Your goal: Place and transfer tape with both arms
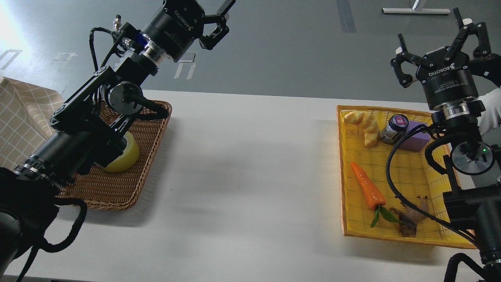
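**Operator:** Head view, report supporting surface and containers.

**Technician:** White desk [242, 176] spans the frame. Brown wicker basket [129, 184] sits at the desk's left edge. Yellow woven tray [391, 229] sits at the desk's right edge. The two are well apart, with bare desk between them.

**Operator:** Arm status?

**Technician:** Left arm [78, 133] crosses over the wicker basket and rises past the desk's far edge. Left gripper [219, 23] is raised above the floor area, fingers apart, holding nothing. Right arm [462, 164] rises along the desk's right edge, beside the tray. Right gripper [438, 43] is raised beyond the tray's far side, fingers spread wide, holding nothing.

**Operator:** Location of the tape?

**Technician:** Tape [125, 154] lies inside the wicker basket, near its middle, partly hidden by the left arm. Neither gripper touches it.

**Operator:** Tray contents?

**Technician:** Orange toy carrot [367, 186] lies near the tray's centre, leaves toward the near edge. Croissant [364, 123] occupies the far-left corner. Purple block [415, 135] and small jar [394, 129] sit along the far edge. Brown leaf-like item [411, 217] lies by the near edge.
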You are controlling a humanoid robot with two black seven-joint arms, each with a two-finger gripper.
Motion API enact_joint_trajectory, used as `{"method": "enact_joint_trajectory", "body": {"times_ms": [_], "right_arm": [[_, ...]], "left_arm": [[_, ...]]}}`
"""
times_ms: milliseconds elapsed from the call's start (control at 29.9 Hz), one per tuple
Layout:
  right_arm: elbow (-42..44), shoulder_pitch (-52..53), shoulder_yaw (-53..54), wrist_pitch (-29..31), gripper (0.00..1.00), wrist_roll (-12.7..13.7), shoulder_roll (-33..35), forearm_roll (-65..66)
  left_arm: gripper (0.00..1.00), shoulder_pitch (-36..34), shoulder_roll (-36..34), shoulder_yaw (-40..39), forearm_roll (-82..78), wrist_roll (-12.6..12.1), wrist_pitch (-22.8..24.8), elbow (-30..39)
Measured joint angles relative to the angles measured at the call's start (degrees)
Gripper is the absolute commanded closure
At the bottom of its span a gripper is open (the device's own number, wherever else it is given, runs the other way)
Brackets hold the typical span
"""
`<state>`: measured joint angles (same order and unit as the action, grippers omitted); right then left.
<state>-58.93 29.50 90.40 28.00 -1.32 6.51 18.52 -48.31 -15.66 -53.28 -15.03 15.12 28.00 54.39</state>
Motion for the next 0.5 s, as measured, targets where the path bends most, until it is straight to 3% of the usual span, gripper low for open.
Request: {"method": "enact_joint_trajectory", "body": {"times_ms": [501], "right_arm": [[0.3,0.7,-2.3,0.0,0.0,2.2,0.0,0.8]], "left_arm": [[0.02,9.1,2.4,-2.9,-0.1,-0.8,0.0,5.6]]}}
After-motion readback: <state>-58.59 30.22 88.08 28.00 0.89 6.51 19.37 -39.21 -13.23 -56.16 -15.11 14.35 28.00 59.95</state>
